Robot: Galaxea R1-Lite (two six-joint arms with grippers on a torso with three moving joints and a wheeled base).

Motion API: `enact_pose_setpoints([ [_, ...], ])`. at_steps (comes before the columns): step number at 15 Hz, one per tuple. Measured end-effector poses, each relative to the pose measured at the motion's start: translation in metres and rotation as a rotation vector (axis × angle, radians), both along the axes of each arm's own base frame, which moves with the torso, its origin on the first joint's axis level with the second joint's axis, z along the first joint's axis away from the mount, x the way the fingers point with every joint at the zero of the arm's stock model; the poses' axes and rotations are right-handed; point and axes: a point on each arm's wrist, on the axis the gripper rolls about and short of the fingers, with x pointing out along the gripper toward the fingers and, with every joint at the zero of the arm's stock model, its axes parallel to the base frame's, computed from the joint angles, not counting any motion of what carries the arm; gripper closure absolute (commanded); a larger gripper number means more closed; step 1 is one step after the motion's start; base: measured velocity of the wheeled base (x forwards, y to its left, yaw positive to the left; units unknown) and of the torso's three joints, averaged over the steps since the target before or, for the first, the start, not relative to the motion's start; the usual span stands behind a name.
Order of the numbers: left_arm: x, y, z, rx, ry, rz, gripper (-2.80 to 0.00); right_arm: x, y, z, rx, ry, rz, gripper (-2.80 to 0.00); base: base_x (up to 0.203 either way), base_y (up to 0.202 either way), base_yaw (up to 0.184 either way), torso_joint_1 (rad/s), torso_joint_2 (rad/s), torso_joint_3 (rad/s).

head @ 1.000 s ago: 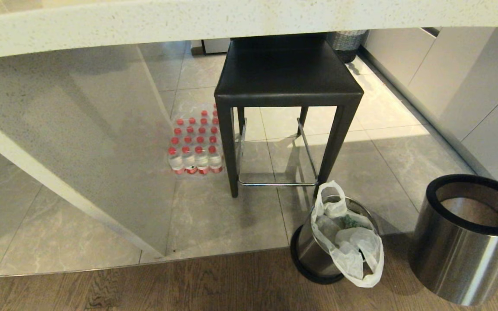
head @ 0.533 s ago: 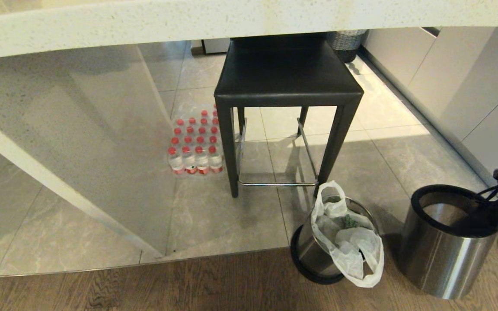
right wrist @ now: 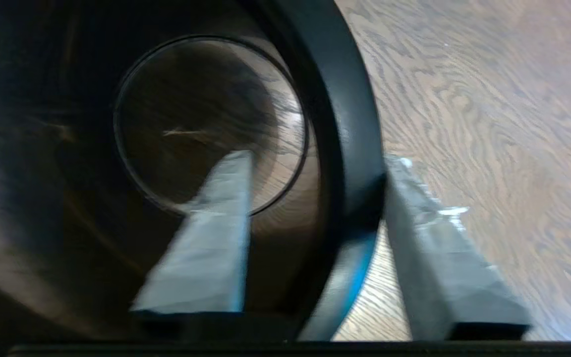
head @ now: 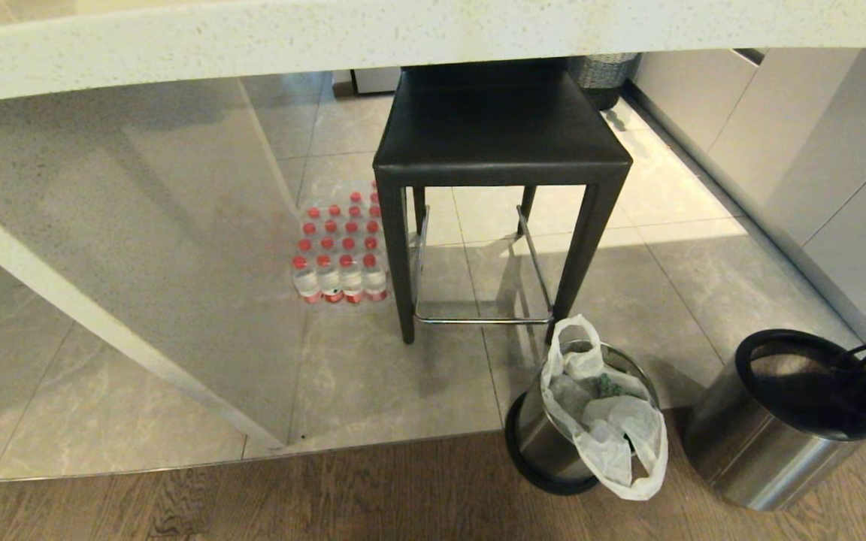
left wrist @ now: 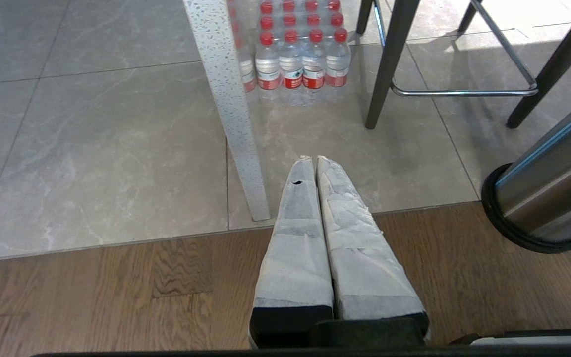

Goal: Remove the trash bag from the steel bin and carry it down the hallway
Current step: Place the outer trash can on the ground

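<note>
steel shell tilted at the right gripper, bagged bin beside it

the right gripper (right wrist: 315,163) straddles the black ring of a hollow steel bin (head: 771,421) that leans on the wood floor (head: 252,496); one finger is inside, one outside, set apart with visible gaps, so no firm clamp shows. the trash bag (head: 606,421) sits in a second steel cylinder (head: 538,443) near the black stool (head: 501,150). the left gripper (left wrist: 315,161) hangs over the floor, fingers pressed together, empty.
</note>
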Motion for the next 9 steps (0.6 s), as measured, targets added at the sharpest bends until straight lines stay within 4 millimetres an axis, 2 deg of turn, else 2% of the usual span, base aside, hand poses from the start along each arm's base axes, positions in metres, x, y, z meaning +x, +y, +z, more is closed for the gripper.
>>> enact_pose_setpoints([
  [6,0.0,0.0,0.0,0.0,0.0,0.0,0.0,-0.019,0.004,0.007,-0.008,0.02,-0.011,-2.8,0.0,0.0,0.0,0.0,0.0,0.0],
  [9,0.0,0.0,0.0,0.0,0.0,0.0,0.0,-0.029,0.015,0.03,-0.025,-0.002,0.004,-2.8,0.0,0.0,0.0,0.0,0.0,0.0],
])
